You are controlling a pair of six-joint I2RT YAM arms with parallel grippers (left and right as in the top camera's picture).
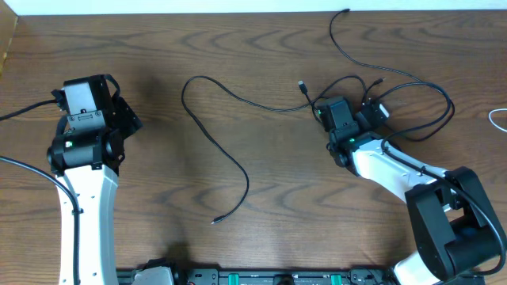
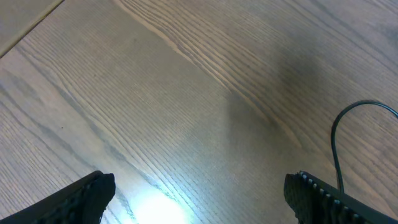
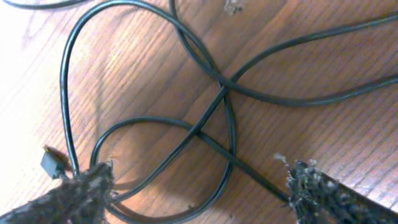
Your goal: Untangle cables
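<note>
Several thin black cables lie on the wooden table. One long cable [image 1: 230, 154] runs loose from a loop in the middle down to a plug at the front. A knot of looped black cables [image 1: 408, 107] lies at the right. My right gripper [image 1: 348, 119] hangs over this knot. In the right wrist view its jaws [image 3: 199, 196] are open, with crossed cable loops [image 3: 214, 102] between and just below them and a small plug [image 3: 53, 163] by the left finger. My left gripper [image 1: 119, 115] is open and empty [image 2: 199, 199] over bare wood; one cable bend [image 2: 336, 140] shows at its right.
A white cable end [image 1: 499, 119] shows at the right edge. Another black cable [image 1: 356, 51] runs up to the table's far edge. The thick arm cables [image 1: 24, 170] hang at the left. A pale strip borders the table's back.
</note>
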